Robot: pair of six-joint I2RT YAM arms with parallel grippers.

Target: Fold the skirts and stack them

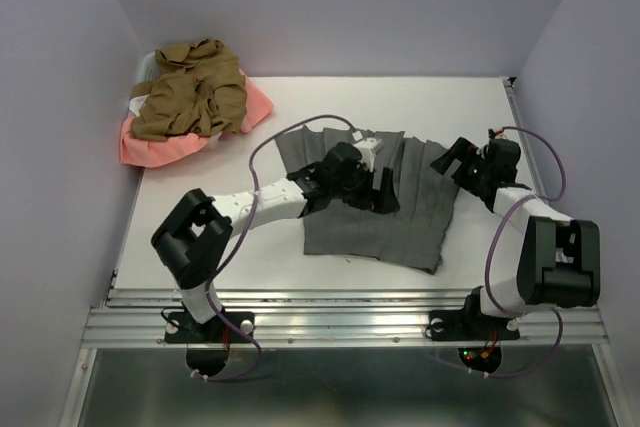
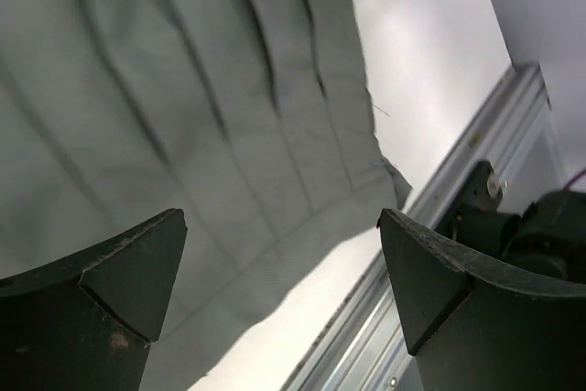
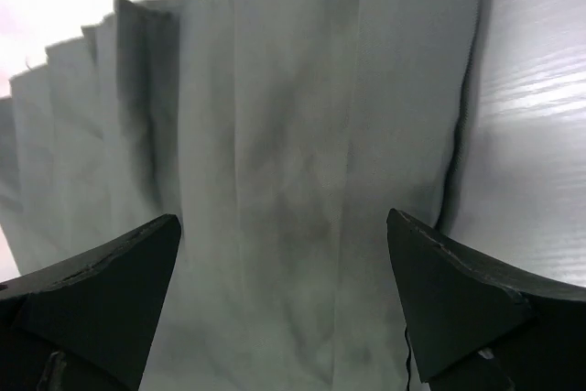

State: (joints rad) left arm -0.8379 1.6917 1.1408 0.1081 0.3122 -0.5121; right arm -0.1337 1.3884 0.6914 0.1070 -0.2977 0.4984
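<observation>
A grey pleated skirt (image 1: pixel 400 227) lies spread flat in the middle of the table. My left gripper (image 1: pixel 385 195) hovers open over its middle. In the left wrist view the skirt (image 2: pixel 183 116) and its hem corner lie below the spread fingers (image 2: pixel 119 290), with nothing between them. My right gripper (image 1: pixel 450 160) is open at the skirt's far right edge. The right wrist view looks down on the pleats (image 3: pixel 293 135) between empty fingers (image 3: pixel 458 290). At the back left a tan-brown skirt (image 1: pixel 190 92) is crumpled on top of a salmon-pink skirt (image 1: pixel 160 150).
A white basket (image 1: pixel 140 97) shows partly under the heap at the back left corner. Purple walls close in the table on three sides. A metal rail (image 1: pixel 340 312) runs along the near edge, also seen as the rail (image 2: pixel 439 254) in the left wrist view.
</observation>
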